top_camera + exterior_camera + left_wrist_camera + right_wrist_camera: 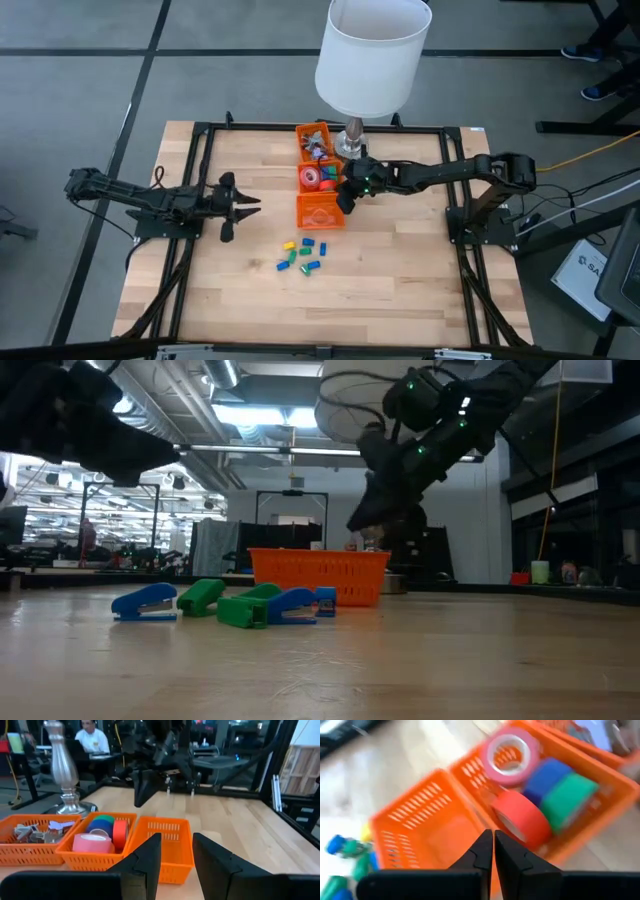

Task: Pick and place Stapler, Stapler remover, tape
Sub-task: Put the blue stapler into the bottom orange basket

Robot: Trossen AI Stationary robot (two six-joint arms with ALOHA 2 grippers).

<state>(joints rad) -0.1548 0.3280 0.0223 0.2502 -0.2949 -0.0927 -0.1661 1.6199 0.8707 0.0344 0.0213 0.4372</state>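
2 grippers are empty now. The right gripper point(493, 851), fingers pressed together, hovers over the empty orange basket point(320, 212), nearest of 3 perforated plastic bins in a row. The tape rolls point(535, 790), smooth rings in pink, red, blue and green, lie in the middle basket point(316, 177) next to it. The small staplers point(300, 254), blocky plastic in blue, green and yellow, lie scattered on the wood table just beyond the empty basket. I judge stapler pickup is next: reach there, open, grasp 1. The left gripper point(232, 207), open, waits well to the side.

Right tool point(493, 851) closed, raised, left tool point(240, 206) open, extended
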